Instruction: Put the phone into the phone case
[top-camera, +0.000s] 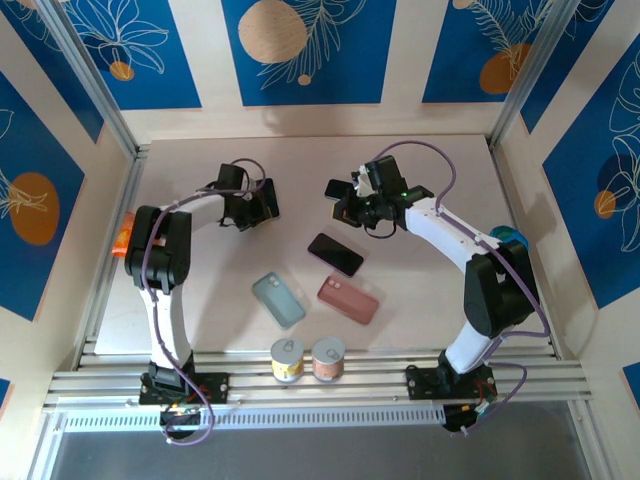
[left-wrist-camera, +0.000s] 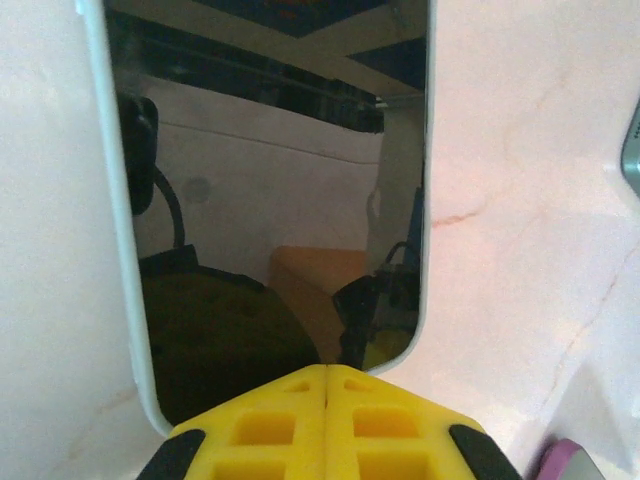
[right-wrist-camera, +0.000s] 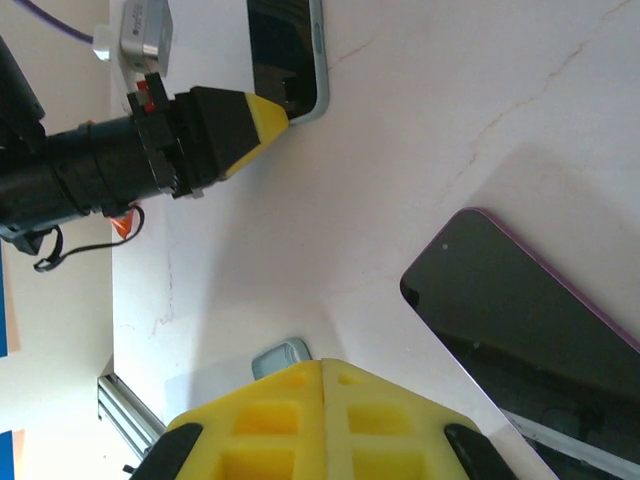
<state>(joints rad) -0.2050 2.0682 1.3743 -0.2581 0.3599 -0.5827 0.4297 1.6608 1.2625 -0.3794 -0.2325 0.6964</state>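
— Where do the phones lie?
— A light-rimmed phone (left-wrist-camera: 270, 200) lies flat at the tip of the left gripper (left-wrist-camera: 327, 372), whose fingers are pressed together and empty. A dark phone (top-camera: 335, 253) rests mid-table, near the blue case (top-camera: 277, 299) and pink case (top-camera: 348, 299).
— And the right gripper (right-wrist-camera: 322, 368)?
— Closed too, holding nothing.

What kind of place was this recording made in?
Probably a robotics test cell: a table walled by blue floral panels, aluminium rails at its near edge, a phone and a pink case.
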